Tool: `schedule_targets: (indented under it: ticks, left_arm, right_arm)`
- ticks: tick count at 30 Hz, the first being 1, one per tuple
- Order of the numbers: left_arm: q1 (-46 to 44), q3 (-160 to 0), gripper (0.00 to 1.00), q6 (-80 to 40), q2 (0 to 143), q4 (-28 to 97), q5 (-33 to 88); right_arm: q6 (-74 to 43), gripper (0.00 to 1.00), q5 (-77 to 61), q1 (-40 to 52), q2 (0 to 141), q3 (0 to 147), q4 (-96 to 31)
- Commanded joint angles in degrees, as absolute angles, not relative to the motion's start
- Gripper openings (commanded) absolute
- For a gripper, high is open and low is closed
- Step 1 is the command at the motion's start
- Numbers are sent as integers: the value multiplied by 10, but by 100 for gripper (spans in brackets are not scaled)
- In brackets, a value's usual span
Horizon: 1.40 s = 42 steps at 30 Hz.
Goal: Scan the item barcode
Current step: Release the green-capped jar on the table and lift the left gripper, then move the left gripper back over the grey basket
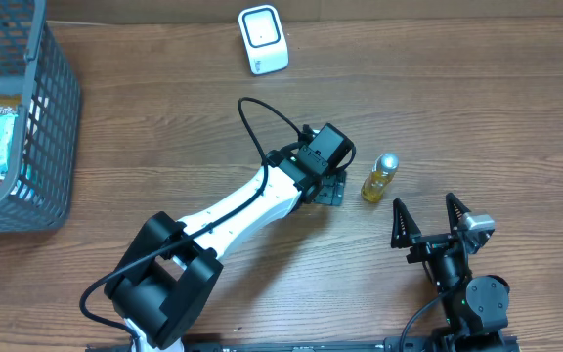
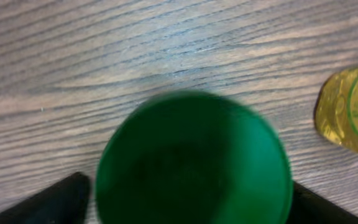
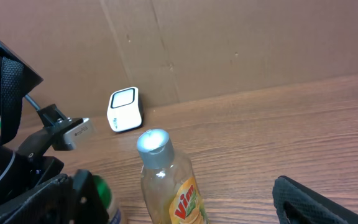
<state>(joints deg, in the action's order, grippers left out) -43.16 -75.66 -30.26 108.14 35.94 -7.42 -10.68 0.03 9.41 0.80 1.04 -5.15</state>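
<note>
Wood-grain table [image 1: 164,127], cardboard wall [image 3: 260,43] behind; right pincer [image 1: 423,200] spread wide, left pincer [image 2: 192,208] impossible to judge.

Bright even light, L-wrist view blurry

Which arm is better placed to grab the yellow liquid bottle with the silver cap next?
Probably right. The right gripper stands open close to the yellow liquid bottle with the silver cap, which sits nearly centred in its wrist view. The left gripper straddles a round green lid instead.
</note>
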Motion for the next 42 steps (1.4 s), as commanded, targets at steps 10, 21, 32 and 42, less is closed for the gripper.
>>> schedule_targets:
  ticks: [10, 21, 32, 42]
  left_arm:
    - [-389, -892, 100, -260, 1086, 479, -60]
    - [-250, -1269, 100, -197, 1086, 740, -60]
    - [22, -1442, 100, -193, 1086, 864, -79]
    - [254, -1424, 100, -209, 1086, 892, -75]
  right_arm:
    - [-107, 100, 3, 93, 2, 4, -48]
    - [-107, 100, 3, 93, 2, 4, -48]
    - [-107, 100, 3, 93, 2, 4, -48]
    - [-107, 100, 3, 93, 2, 4, -48]
